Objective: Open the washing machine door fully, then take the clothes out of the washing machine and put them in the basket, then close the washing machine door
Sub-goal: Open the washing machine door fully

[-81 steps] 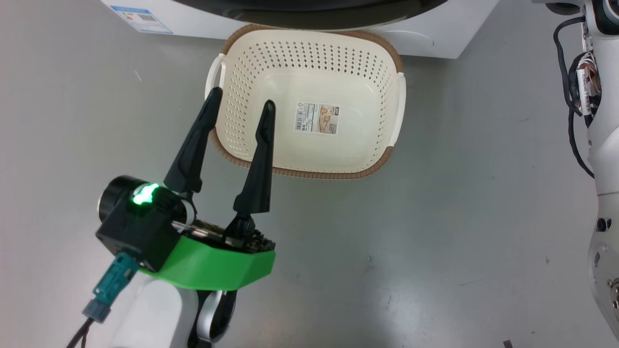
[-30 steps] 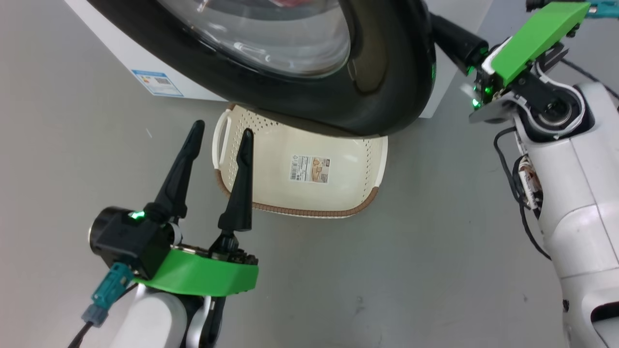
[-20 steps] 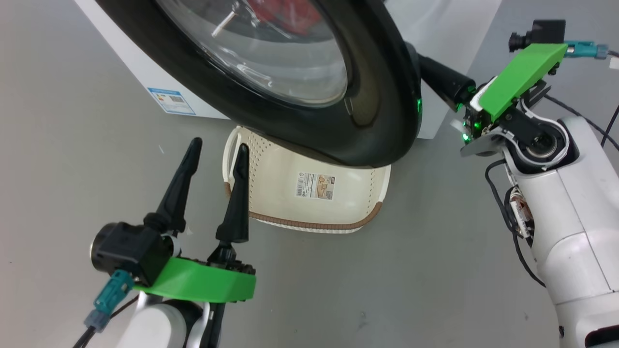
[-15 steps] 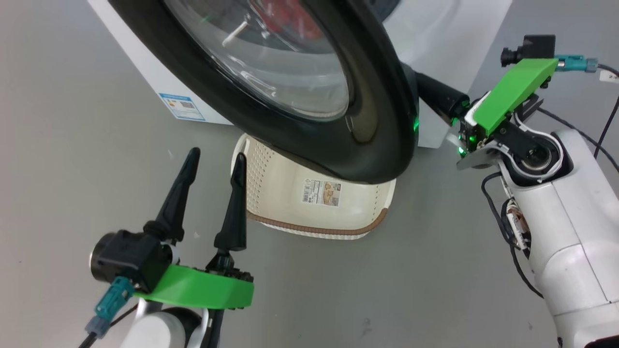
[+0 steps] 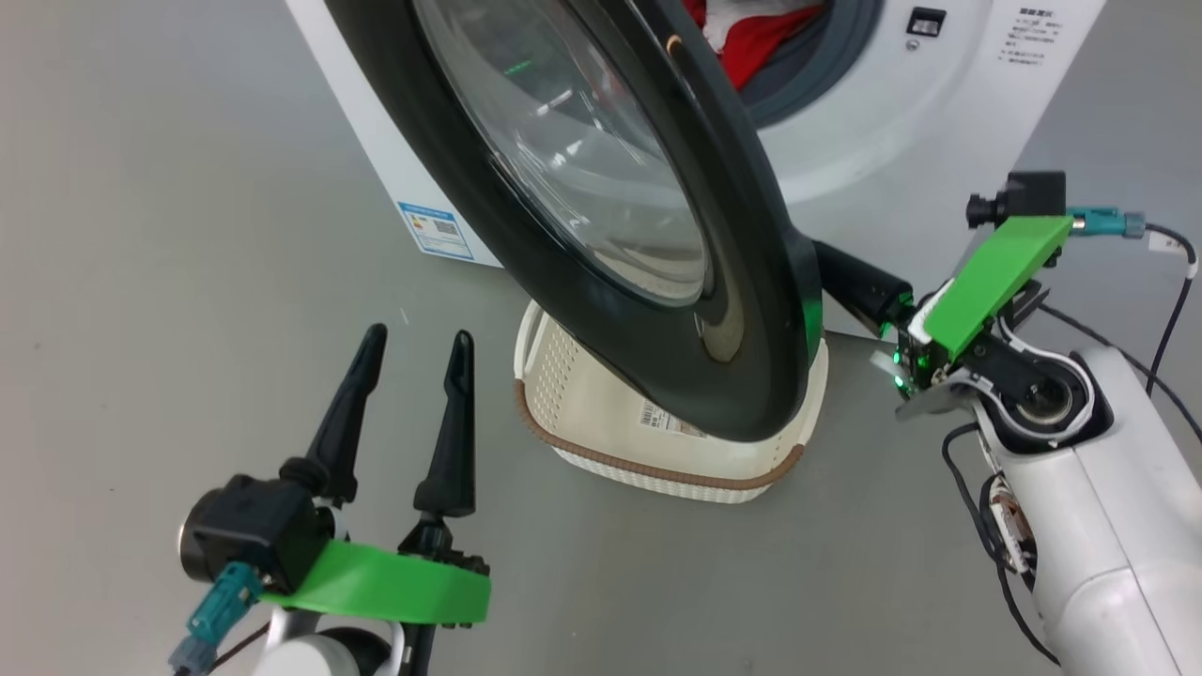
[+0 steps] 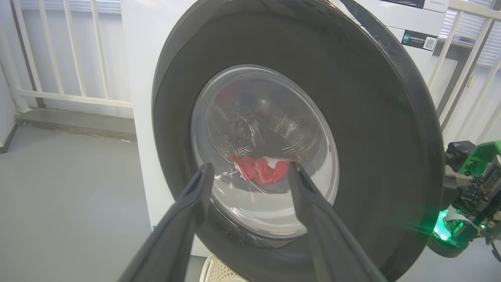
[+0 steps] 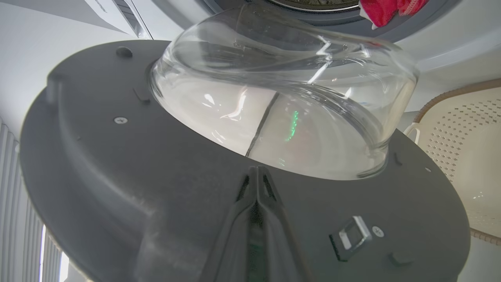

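Door [image 5: 601, 216] opening is the step in hand. Head view: it stands half swung out over the basket [image 5: 657, 462], red clothes [image 5: 751, 42] in the drum behind, and the left gripper [image 5: 418, 333] hangs wide and empty. Left wrist view: clothes show through the glass. Right wrist view: the right gripper [image 7: 256, 172], pinched together on nothing, presses the door's inner face. Next, it probably needs to push further outward.

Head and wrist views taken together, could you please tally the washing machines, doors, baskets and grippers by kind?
washing machine: 1
washing machine door: 1
basket: 1
grippers: 2 (left gripper, right gripper)
Total: 5
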Controlling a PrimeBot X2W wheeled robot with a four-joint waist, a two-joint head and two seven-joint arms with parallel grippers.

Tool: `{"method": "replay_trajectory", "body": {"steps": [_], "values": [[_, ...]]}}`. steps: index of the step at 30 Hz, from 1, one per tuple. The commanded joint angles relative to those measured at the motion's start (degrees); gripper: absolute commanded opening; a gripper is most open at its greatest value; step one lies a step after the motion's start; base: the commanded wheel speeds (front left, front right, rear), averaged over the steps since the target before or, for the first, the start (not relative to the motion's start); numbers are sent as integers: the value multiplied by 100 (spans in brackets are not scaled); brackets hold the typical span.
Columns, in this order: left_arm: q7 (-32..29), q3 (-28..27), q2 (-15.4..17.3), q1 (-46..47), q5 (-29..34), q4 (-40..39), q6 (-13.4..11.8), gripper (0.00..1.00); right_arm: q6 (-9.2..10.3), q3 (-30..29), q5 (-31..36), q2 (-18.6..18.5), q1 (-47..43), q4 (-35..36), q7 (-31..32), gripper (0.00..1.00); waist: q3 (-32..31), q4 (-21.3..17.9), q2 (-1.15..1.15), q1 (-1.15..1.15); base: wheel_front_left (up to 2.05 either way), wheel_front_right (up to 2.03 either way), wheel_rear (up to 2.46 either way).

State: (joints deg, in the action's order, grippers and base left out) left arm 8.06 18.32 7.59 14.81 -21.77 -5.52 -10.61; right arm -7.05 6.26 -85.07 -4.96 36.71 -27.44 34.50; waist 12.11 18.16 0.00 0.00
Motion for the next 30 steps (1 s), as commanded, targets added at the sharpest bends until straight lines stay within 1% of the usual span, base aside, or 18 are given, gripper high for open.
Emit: {"method": "replay_trajectory", "body": {"steps": [1,11,20,30], "values": [[-36,-201,128,-32,-18,-170,-37,100,-44,90,45,119,-113,245,93,0,-128,132,0,0,0,0,0],[-73,-160,152,-170,-60,-162,-74,100,-44,127,54,178,-734,758,386,0,-387,398,0,0,0,0,0],[-107,-145,191,-289,-111,-165,-98,100,-44,355,-155,205,-1006,813,559,0,-519,644,0,0,0,0,0],[-105,-153,224,-395,-148,-181,-144,100,-44,757,-397,207,-1047,878,483,0,-544,836,0,0,0,0,0]]}}
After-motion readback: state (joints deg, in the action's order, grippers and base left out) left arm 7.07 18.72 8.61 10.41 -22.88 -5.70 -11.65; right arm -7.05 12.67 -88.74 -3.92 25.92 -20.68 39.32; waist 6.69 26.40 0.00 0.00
